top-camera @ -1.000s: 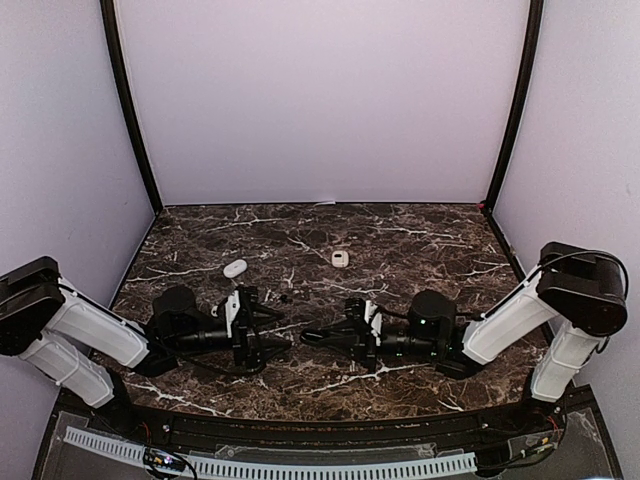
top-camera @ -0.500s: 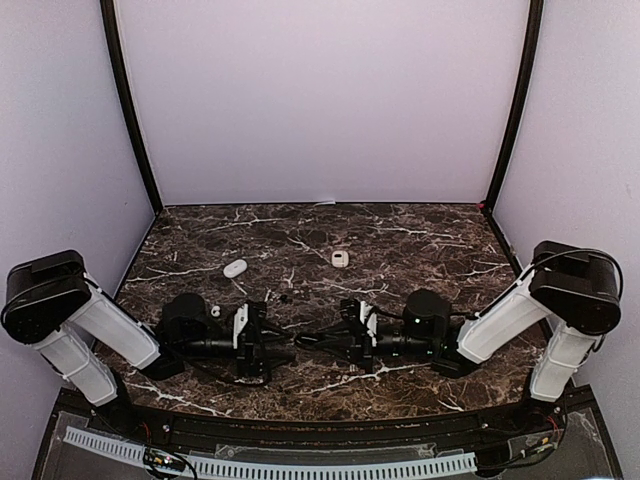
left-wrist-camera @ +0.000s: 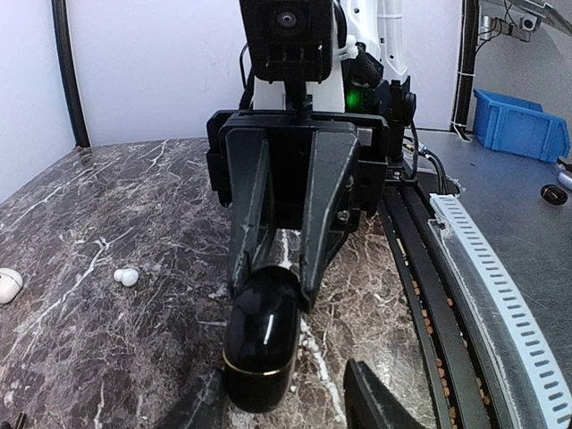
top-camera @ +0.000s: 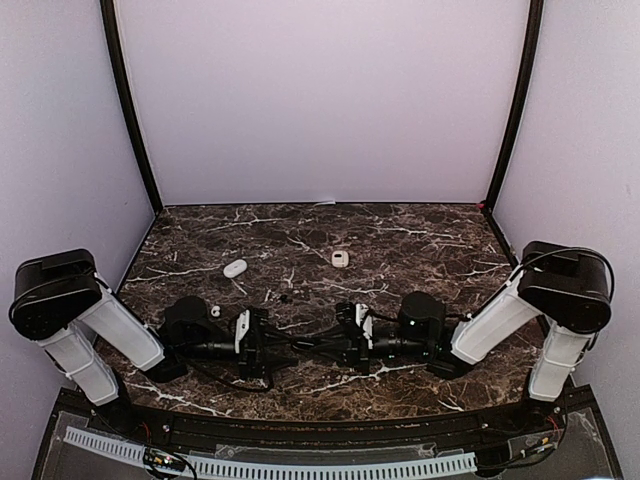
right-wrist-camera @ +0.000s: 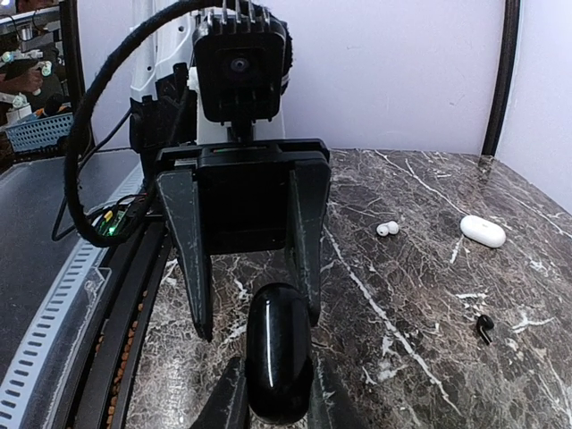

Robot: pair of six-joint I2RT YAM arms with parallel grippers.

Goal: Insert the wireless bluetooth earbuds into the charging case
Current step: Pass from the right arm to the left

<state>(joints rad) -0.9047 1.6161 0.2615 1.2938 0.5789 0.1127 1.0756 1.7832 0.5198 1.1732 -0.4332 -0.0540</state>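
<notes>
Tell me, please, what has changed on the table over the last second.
The left gripper and right gripper moved together; the left's wide-open jaws came up to the glossy black oval charging case the right holds. The white oval case and small white earbuds stayed put.

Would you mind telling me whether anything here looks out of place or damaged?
Nothing looks damaged or spilled. Two white earbuds and a small black piece lie loose on the marble table, apart from the black case held in the right gripper.
</notes>
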